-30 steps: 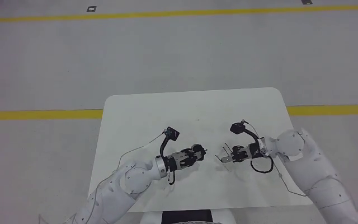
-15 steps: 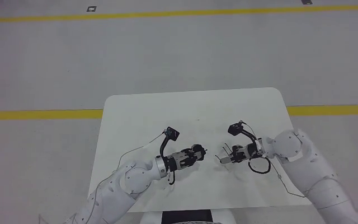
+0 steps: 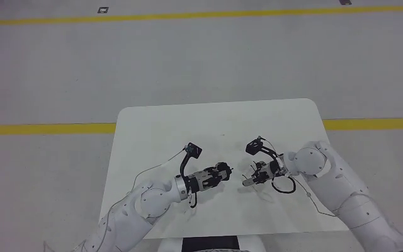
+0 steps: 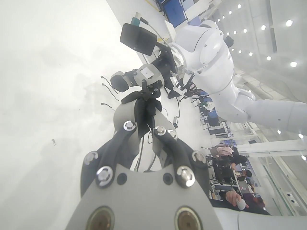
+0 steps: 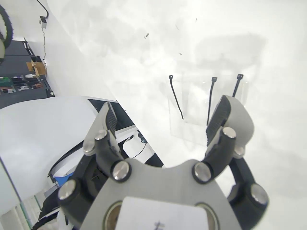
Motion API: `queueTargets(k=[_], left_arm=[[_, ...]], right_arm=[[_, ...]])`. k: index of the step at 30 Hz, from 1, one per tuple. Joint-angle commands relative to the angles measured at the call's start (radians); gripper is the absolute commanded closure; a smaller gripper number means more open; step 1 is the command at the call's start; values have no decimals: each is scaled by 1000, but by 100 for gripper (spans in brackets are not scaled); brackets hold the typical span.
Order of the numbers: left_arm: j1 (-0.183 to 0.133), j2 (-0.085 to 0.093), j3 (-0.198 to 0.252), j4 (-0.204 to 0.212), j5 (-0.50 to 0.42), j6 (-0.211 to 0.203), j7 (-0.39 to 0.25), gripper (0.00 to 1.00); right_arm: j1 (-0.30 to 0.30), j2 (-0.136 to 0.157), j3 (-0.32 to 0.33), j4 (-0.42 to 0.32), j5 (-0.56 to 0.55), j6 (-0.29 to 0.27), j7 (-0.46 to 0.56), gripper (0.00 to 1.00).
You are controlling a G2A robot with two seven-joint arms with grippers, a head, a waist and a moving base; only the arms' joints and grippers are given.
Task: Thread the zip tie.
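Spread wide, the right gripper [image 5: 165, 104] could shift the flat-lying zip ties [image 5: 211, 96] by closing off-centre; the left gripper [image 4: 140, 111] seemingly pinches a black scrap [image 4: 144, 101].

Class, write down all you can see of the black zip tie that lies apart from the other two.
This thin black plastic zip tie is a slightly curved strap with a small square head at one end. Unthreaded, it lies flat, tail on a clear sheet on the white table, ahead of the open right gripper, which does not touch it.
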Motion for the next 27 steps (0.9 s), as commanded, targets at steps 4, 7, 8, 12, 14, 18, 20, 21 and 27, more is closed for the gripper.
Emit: queueTargets(k=[4,7,8,12,14,18,20,21,27], left_arm=[[0,0,0,0,0,0,0,100],[0,0,0,0,0,0,0,100],[0,0,0,0,0,0,0,100],[0,0,0,0,0,0,0,100],[0,0,0,0,0,0,0,100],[0,0,0,0,0,0,0,100],[0,0,0,0,0,0,0,100],[0,0,0,0,0,0,0,100],[0,0,0,0,0,0,0,100]], right_arm=[[-1,0,1,0,1,0,0,0],[-12,0,-4,-4,-17,2,-32,0],[-13,1,-5,-5,-24,0,-35,0],[-16,5,-7,-5,-38,0,-39,0],[-16,6,-8,-3,-48,0,-42,0],[-21,10,-7,-3,-58,0,-52,0],[-23,12,-6,-4,-59,0,-56,2],[-24,12,-6,-4,-59,0,-58,15],[-27,18,-7,-7,-59,0,-68,50]])
